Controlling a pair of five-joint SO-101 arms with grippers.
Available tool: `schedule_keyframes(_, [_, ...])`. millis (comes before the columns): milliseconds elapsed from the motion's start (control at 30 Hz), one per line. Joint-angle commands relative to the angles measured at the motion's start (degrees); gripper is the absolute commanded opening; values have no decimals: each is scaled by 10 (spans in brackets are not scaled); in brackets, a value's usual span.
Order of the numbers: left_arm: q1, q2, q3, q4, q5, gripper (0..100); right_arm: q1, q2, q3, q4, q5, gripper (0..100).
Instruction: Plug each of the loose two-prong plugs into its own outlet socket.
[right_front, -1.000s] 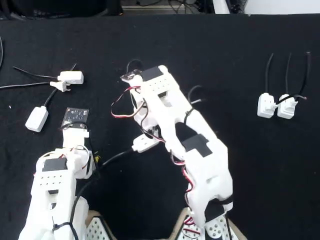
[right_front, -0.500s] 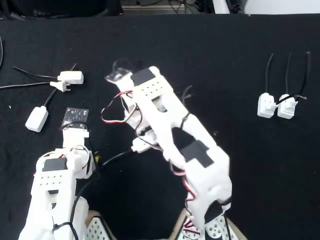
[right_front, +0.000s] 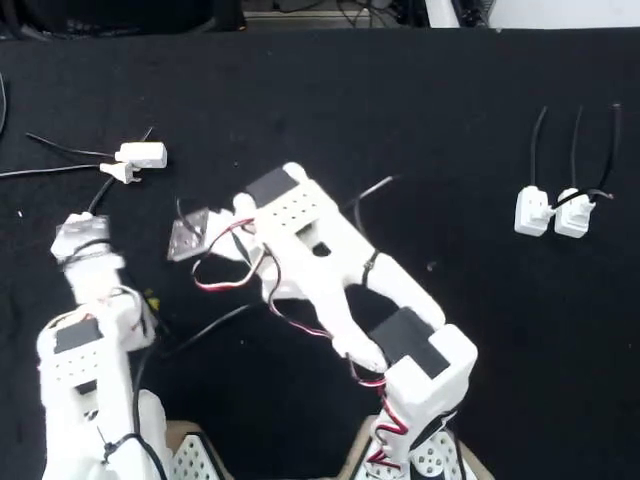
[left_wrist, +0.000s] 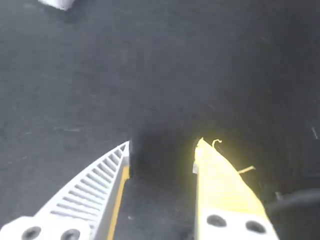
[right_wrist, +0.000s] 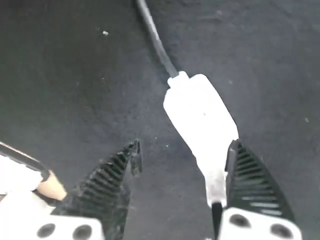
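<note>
The right gripper (right_wrist: 184, 146) has swung left. Wide open and empty, it straddles the plug (right_wrist: 202, 117) on the table (right_wrist: 75, 75). The plug's long axis runs aslant, against one finger. The left gripper (left_wrist: 163, 145), farther off, gapes empty.

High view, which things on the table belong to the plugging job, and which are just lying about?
Job: white plug body on black cord; small white two-prong plug; white socket block beside it; white corded blocks side by side.
Lying about: dark cables beyond the black table's far edge.
</note>
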Motion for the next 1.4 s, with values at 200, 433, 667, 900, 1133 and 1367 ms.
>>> schedule_keyframes(200, [-54,-7,-39,-23,58,209,29,-35,107,-160,64,354])
schedule_keyframes(433, [-54,-7,-39,-23,59,209,44,-35,174,-237,88,332])
schedule_keyframes(667, [-54,-7,-39,-23,59,209,76,-40,189,-305,34,9])
schedule_keyframes(900, [-53,-7,-39,-23,59,209,184,-84,103,-222,-137,10])
schedule_keyframes(1133, [-53,-7,-39,-23,59,209,398,-87,-107,-19,-380,11])
schedule_keyframes(1367, [-33,-7,-36,-23,56,209,484,65,-303,78,-394,11])
